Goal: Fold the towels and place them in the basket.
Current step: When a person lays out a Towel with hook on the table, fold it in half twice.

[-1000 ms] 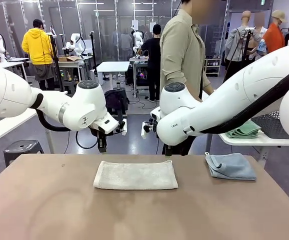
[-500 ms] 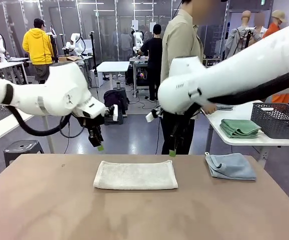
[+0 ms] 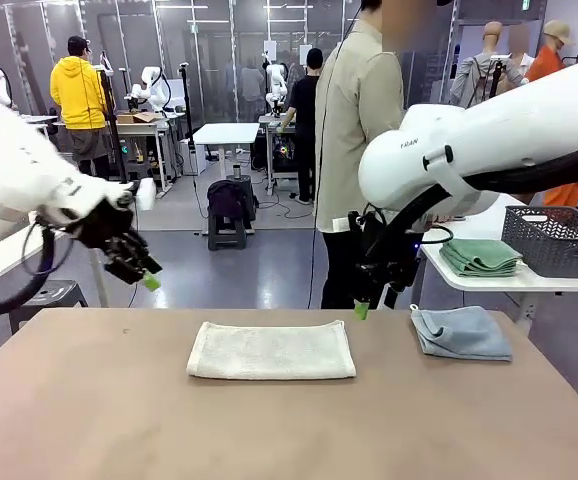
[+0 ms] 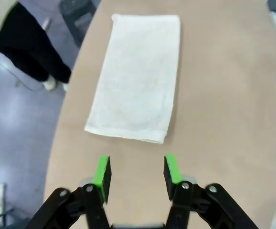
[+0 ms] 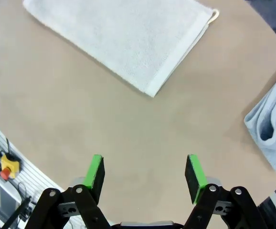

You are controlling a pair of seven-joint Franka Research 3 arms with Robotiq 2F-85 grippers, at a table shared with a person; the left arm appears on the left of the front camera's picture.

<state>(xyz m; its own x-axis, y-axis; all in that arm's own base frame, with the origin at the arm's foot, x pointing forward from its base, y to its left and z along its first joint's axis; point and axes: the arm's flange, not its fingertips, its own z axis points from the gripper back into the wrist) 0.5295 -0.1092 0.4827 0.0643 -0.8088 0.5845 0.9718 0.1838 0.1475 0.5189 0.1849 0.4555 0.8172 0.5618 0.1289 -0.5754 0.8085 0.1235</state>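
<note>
Towels are the worry: the cream one (image 3: 272,350) lies flat mid-table, so the empty, parted left gripper (image 4: 135,174) and wide-open right gripper (image 5: 144,174) might pinch one layer and unfold it.

A brown table (image 3: 89,420) carries a folded cream-white towel (image 3: 271,351) lying flat near its far edge, and a crumpled grey-blue towel (image 3: 462,332) well apart at the far right corner.

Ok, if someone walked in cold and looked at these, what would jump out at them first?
Probably the cream-white towel lying flat mid-table, with the two white arms hanging over it on either side. The left gripper and right gripper both hover open and empty, green fingers showing. A crumpled grey-blue towel sits at the table's right edge.
</note>
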